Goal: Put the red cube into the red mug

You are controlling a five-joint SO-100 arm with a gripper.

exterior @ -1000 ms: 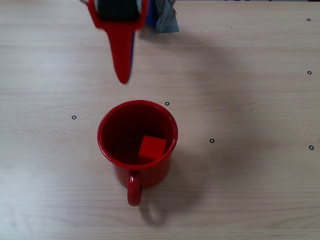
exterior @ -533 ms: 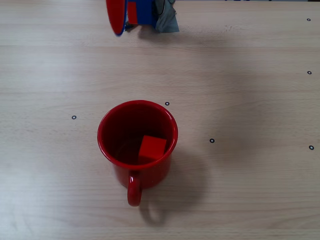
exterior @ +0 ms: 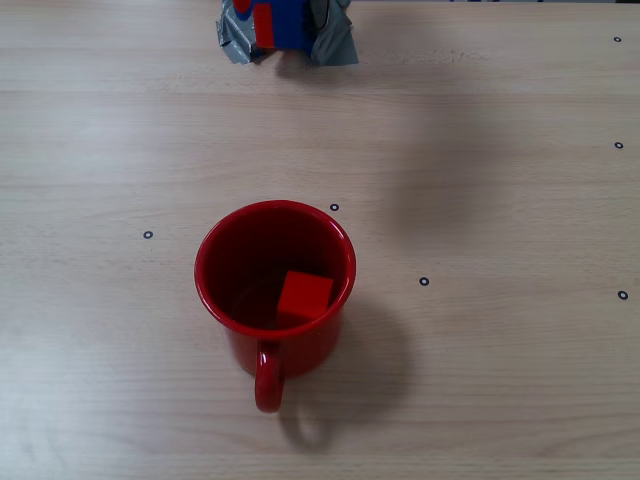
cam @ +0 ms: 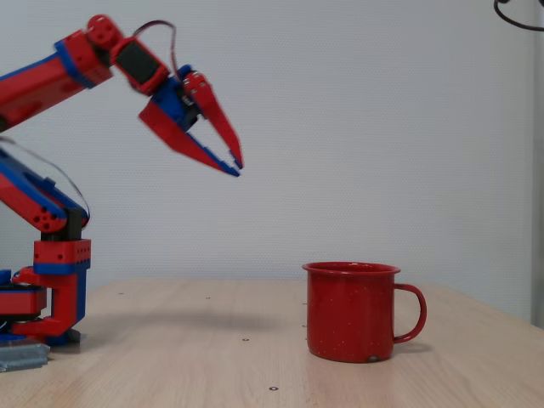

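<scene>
Red cube (exterior: 304, 296): sits down inside the red mug (exterior: 274, 262), near the side where the handle is, seen from above. Same spot as a second ago.

Red mug from above: stands upright on the wooden table (exterior: 500, 200), handle toward the bottom of the picture. Not moved.

Top view, change: long red finger hung over the table just past the mug a second ago. Gone from this view now. Only the blue and red arm base (exterior: 275, 25) and its grey tape show at the top edge.

Side view, mug (cam: 351, 311): stands alone on the table (cam: 170, 357), handle to the right. Cube hidden behind the mug wall here.

Side view, gripper (cam: 238, 165): lifted high up, well to the left of the mug and well apart from it. Points down and to the right.

Jaws: parted a little at the tips, nothing between them.

Arm (cam: 51, 76): folded back toward its base at the left.

Meaning for the job: cube is in the mug and let go. Looks done. Pulling back fits an arm going home to rest.

Left to do: most likely nothing.
</scene>
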